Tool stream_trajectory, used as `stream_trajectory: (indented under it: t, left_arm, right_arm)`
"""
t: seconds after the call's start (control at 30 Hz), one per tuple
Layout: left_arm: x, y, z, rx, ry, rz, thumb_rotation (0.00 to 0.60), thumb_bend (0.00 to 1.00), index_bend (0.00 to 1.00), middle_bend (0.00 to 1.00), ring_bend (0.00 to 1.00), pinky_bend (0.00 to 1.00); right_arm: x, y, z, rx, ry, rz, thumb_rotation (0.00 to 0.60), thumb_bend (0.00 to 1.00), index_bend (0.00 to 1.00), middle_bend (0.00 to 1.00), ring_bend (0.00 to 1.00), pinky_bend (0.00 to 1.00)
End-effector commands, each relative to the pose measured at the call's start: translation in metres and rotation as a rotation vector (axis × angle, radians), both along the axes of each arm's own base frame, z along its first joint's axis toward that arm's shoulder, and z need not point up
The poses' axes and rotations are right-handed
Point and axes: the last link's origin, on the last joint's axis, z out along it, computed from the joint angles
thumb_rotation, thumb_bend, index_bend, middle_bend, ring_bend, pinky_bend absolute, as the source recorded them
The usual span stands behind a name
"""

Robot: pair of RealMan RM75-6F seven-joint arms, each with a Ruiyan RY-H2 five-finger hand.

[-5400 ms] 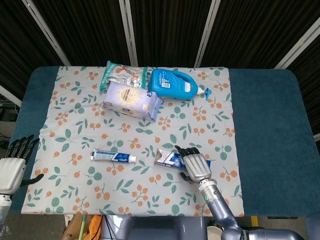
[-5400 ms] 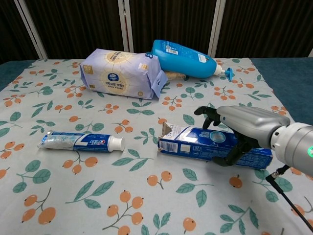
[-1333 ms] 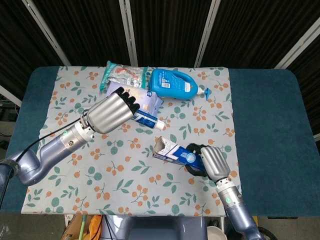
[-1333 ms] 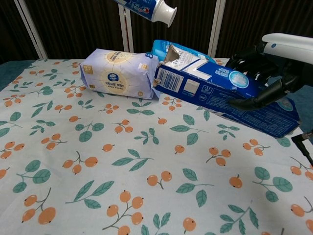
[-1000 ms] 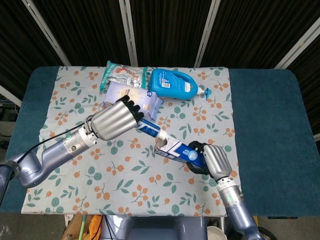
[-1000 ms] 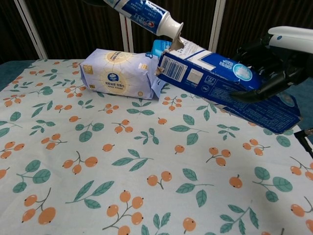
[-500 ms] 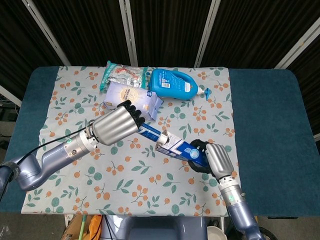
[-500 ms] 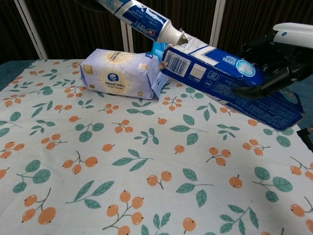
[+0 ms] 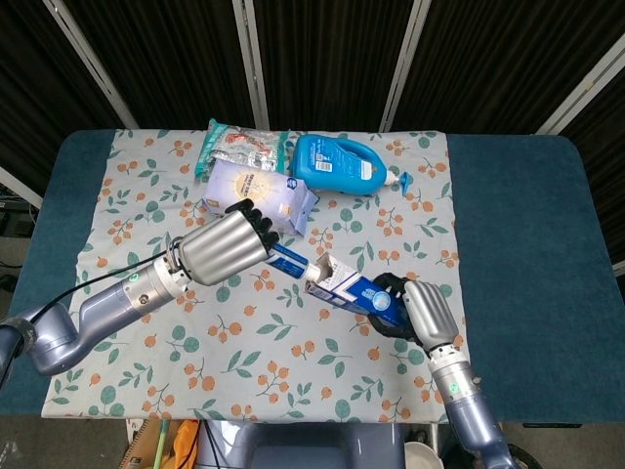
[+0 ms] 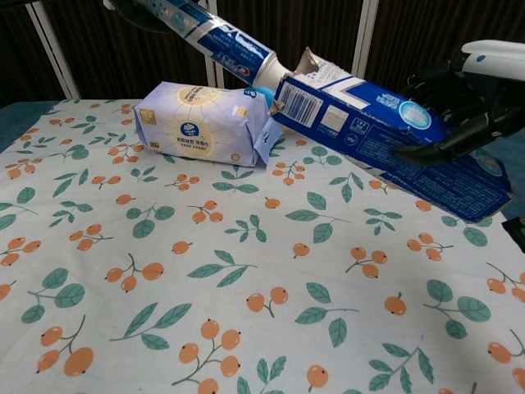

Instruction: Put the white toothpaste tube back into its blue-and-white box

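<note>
My left hand (image 9: 227,246) holds the white toothpaste tube (image 10: 215,38) above the cloth, cap end pointing right. In the chest view only a dark edge of the left hand (image 10: 123,6) shows at the top. The tube's cap end (image 9: 314,268) sits at the torn open mouth of the blue-and-white box (image 10: 369,119); its tip is hidden by the flaps. My right hand (image 9: 420,309) grips that box (image 9: 359,293) at its far end, lifted and tilted, with its fingers (image 10: 459,90) wrapped round it.
On the floral cloth (image 9: 195,352) at the back lie a white tissue pack (image 10: 201,123), a blue detergent bottle (image 9: 342,164) and a snack bag (image 9: 244,147). Blue table surface (image 9: 527,244) borders the cloth on the right.
The left hand brought the tube up and rightward until its cap reached the box mouth. The right hand lifted the box and shifted it slightly right.
</note>
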Motion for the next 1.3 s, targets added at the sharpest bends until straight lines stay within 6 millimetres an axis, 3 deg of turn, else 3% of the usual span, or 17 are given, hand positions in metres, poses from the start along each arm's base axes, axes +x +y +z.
stream_trajectory:
  t: [0.03,0.37,0.57,0.7,0.97,1.2,1.3]
  left_arm:
    - [0.003,0.001,-0.003,-0.001,0.002,-0.006,0.6,0.49,0.63,0.69,0.64,0.62]
    - [0.027,0.003,-0.016,0.002,-0.004,-0.05,0.6,0.49,0.63,0.69,0.64,0.62]
    - [0.054,0.002,-0.025,0.002,-0.028,-0.1,0.6,0.48,0.6,0.64,0.61,0.61]
    - [0.067,-0.001,-0.028,0.015,-0.029,-0.141,0.6,0.47,0.55,0.56,0.52,0.59]
    - [0.11,-0.009,-0.028,0.082,-0.081,-0.239,0.6,0.39,0.37,0.37,0.34,0.44]
    - [0.133,-0.015,-0.016,0.148,-0.117,-0.313,0.6,0.21,0.21,0.19,0.18,0.29]
    - [0.136,-0.018,-0.013,0.145,-0.148,-0.314,0.6,0.17,0.18,0.16,0.17,0.28]
  right_arm:
    - [0.001,0.0,0.0,0.001,-0.001,0.001,0.6,0.31,0.55,0.54,0.48,0.51]
    - [0.008,0.001,0.004,-0.014,-0.061,0.002,0.6,0.31,0.55,0.54,0.48,0.51]
    - [0.012,0.003,0.01,-0.026,-0.171,-0.012,0.6,0.31,0.55,0.54,0.48,0.51]
    - [0.013,0.003,0.014,-0.027,-0.254,-0.033,0.6,0.31,0.55,0.54,0.48,0.51]
    - [0.019,0.004,0.018,-0.012,-0.479,-0.073,0.6,0.31,0.55,0.54,0.48,0.54]
    - [0.015,0.005,0.015,0.009,-0.54,-0.091,0.6,0.31,0.55,0.54,0.48,0.55]
    - [0.015,0.004,0.015,0.014,-0.598,-0.103,0.6,0.31,0.56,0.55,0.49,0.57]
